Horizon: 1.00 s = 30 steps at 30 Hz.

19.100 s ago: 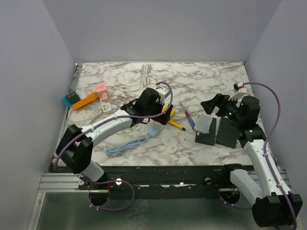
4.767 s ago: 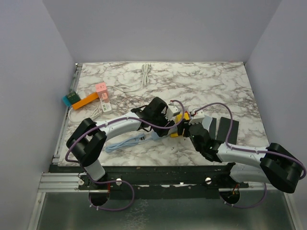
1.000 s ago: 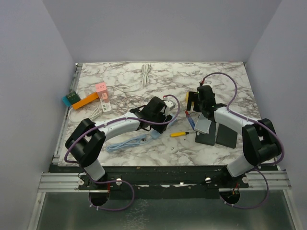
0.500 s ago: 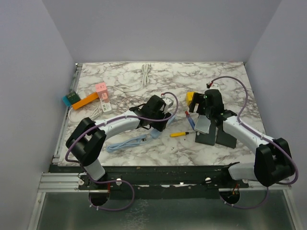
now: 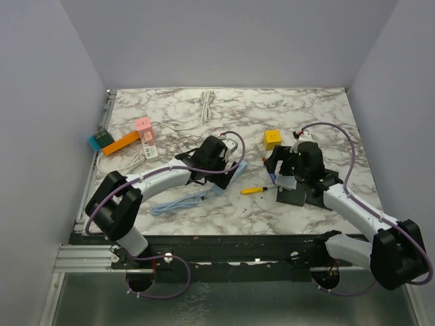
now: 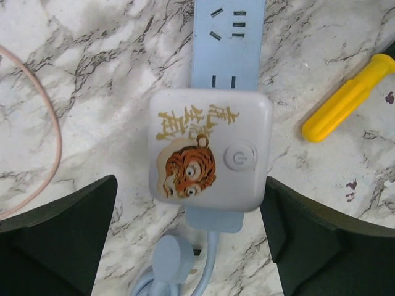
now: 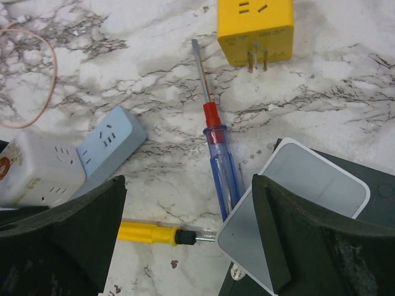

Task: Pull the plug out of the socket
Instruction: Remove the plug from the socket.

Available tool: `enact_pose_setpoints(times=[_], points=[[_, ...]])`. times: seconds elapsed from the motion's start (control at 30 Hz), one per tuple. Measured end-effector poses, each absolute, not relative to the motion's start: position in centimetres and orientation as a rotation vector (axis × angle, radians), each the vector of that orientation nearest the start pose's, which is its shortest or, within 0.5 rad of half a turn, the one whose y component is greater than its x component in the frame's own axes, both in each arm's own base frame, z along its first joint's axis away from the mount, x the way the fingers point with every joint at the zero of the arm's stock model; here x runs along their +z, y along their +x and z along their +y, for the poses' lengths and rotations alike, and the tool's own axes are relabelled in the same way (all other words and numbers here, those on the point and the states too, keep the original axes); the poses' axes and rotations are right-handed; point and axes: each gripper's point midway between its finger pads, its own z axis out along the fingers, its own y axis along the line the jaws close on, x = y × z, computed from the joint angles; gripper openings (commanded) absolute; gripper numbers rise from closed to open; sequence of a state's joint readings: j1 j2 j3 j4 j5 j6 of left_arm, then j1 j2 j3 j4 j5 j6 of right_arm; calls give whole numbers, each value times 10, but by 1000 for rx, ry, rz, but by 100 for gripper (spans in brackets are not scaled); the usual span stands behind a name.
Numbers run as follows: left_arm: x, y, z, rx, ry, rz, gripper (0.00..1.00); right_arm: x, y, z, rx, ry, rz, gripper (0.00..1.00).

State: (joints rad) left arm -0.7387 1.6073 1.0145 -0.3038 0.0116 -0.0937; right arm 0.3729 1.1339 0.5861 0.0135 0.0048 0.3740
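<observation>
The marble counter (image 5: 306,109) was crowded around both arms, and most of the risk came from that. The left end effector (image 6: 188,216) hung with its fingers apart, one on each side of the white tiger-printed cube (image 6: 210,157) seated on the blue power strip (image 6: 227,43). It gripped nothing, though the wrist view did not show whether the right-hand finger touched the cube's edge. If those fingers had closed or swung sideways, they would probably have dragged cube and strip together, since nothing else pinned the light strip down, and its cord lay coiled directly beneath the wrist.

The right end effector (image 7: 185,240) was also spread wide and empty. It hovered over the corner of a pale grey slab (image 7: 296,216) stacked on darker ones. A low retreat could have clipped that corner and shifted the stack.

The yellow plug (image 7: 255,24) lay well apart from the strip, prongs bare and pointing towards the wrist camera, but the pull did not look finished. A careless sweep of the right arm might have knocked it further away.

The smallest hazards were the blue-handled screwdriver (image 7: 219,166), touching the slab, and the yellow-handled screwdriver (image 7: 148,233) under the right end effector. Either could have rolled if nudged.
</observation>
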Motion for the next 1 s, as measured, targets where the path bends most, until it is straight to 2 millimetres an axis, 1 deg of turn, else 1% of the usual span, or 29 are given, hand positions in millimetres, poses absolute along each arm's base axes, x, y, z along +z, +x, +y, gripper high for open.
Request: enact_pose_setpoints(times=[0.17, 0.33, 0.43, 0.47, 0.53, 0.6, 0.77, 0.83, 0.87, 0.97, 1.0], points=[[97, 281, -257, -365, 800, 2290, 99, 131, 314, 149, 496, -55, 2068, 86], [143, 283, -244, -351, 744, 2141, 99, 138, 312, 158, 521, -115, 2038, 86], [164, 280, -236, -364, 702, 2069, 99, 139, 309, 165, 538, -172, 2028, 86], [168, 279, -233, -369, 690, 2057, 99, 139, 307, 170, 547, -201, 2026, 86], [174, 279, -228, -377, 652, 2044, 99, 140, 302, 178, 560, -259, 2019, 86], [173, 281, -219, -375, 609, 2051, 99, 144, 298, 189, 575, -328, 2005, 86], [163, 297, -181, -340, 452, 2105, 99, 154, 291, 222, 598, -479, 1965, 86], [162, 304, -168, -325, 395, 2117, 99, 153, 289, 236, 590, -522, 1969, 86], [162, 306, -165, -321, 379, 2119, 99, 151, 289, 243, 588, -543, 1973, 86], [157, 309, -162, -321, 355, 2138, 99, 141, 285, 265, 584, -605, 1993, 86], [155, 310, -161, -321, 353, 2146, 99, 137, 284, 269, 580, -619, 2000, 86]])
